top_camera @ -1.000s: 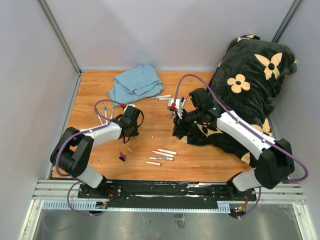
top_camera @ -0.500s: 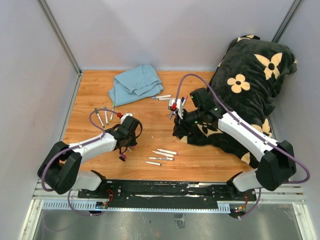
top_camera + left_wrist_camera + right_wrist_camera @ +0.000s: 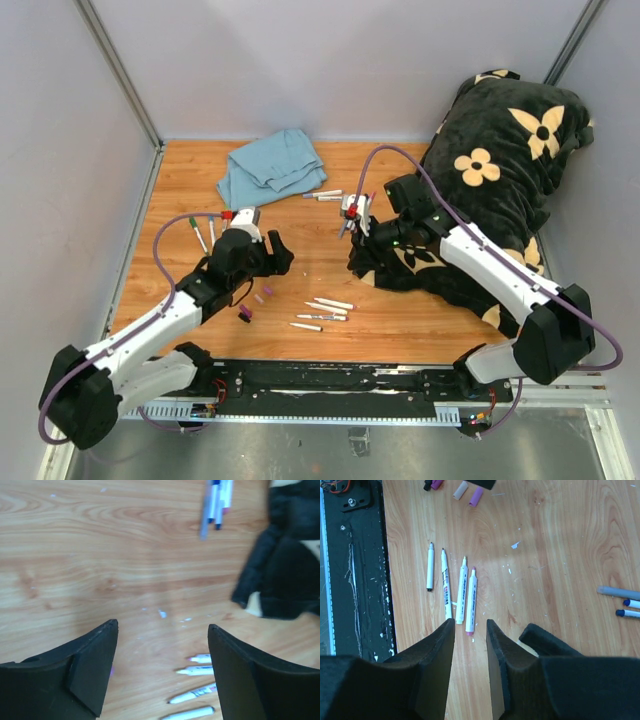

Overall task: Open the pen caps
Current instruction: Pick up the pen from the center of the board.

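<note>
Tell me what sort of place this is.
Probably a robot test cell in a lab: plain grey panel walls enclose a small wooden tabletop, the left arm and right arm are bolted to a metal rail, and markers, a cloth and a pillow look like props.

The wooden table (image 3: 400, 310) carries a crumpled blue cloth (image 3: 270, 170) at its far side and a black flowered pillow (image 3: 500, 170) over its right part. Near the front lie four uncapped markers (image 3: 322, 313) side by side, with loose caps (image 3: 245, 314) to their left, purple and pink. Capped markers (image 3: 325, 195) lie just beside the cloth, and a few more pens (image 3: 203, 235) near the left edge.
</note>
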`<state>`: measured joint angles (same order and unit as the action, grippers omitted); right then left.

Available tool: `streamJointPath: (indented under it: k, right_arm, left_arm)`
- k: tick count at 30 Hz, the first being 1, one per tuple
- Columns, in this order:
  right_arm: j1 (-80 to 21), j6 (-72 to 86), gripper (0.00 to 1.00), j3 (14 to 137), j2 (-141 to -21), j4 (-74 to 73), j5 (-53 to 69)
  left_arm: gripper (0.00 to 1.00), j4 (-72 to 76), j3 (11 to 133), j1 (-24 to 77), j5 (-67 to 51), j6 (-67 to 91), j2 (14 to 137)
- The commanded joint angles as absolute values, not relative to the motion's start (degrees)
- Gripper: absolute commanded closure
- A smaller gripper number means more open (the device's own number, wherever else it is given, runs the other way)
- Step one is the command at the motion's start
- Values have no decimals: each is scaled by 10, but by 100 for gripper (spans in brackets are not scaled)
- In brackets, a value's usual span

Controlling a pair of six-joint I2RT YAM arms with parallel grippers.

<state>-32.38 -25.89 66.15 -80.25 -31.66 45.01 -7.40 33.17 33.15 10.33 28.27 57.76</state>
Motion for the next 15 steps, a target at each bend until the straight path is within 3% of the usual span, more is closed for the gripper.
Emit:
streamJointPath:
  k: [1,15]
  right_arm:
    - [-307,-260,67,656,-783,-325,461]
    - [-290,-267,67,656,-773,-325,450]
  left_arm:
    - [19,96,258,333,-4,274,527]
    - [17,274,199,333,-65,290,573]
